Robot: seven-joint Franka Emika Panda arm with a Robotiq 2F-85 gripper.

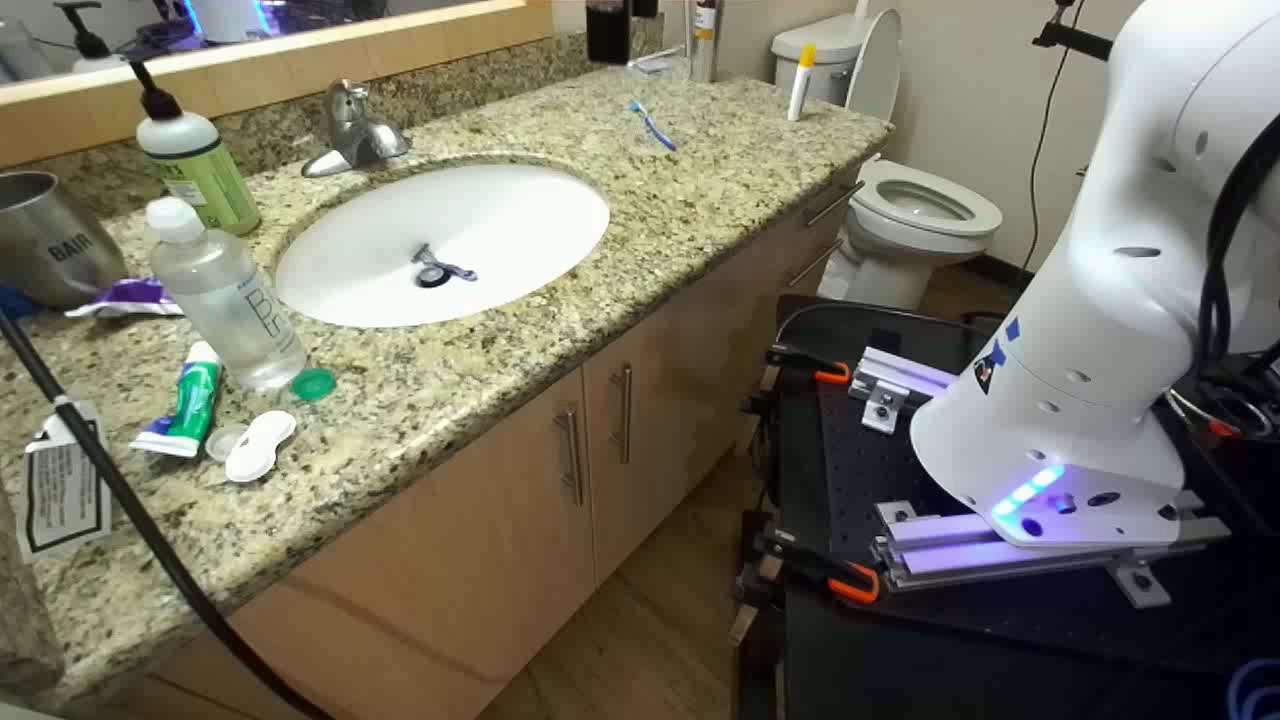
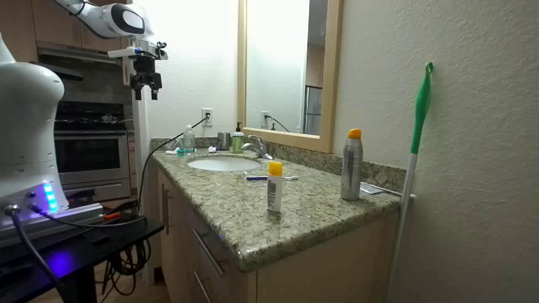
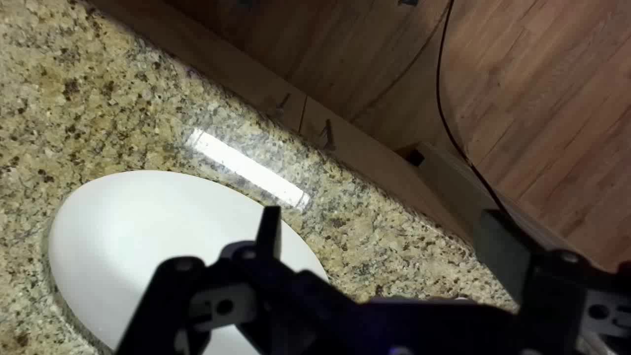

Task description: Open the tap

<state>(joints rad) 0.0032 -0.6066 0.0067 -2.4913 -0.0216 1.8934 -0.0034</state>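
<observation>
The tap is a small chrome faucet on the granite counter behind the white oval basin. Its lever is on top and its spout points toward the basin. It also shows in an exterior view, beyond the toothbrush. My gripper hangs high above the counter, pointing down, well apart from the tap. In the wrist view the gripper has its two fingers wide apart with nothing between them, above the basin and the counter's front part. The tap does not show in the wrist view.
A green soap dispenser, a clear bottle, a metal cup and a toothpaste tube stand or lie near the basin. A razor lies in it. A yellow-capped stick and silver spray can stand farther along. A mirror hangs behind.
</observation>
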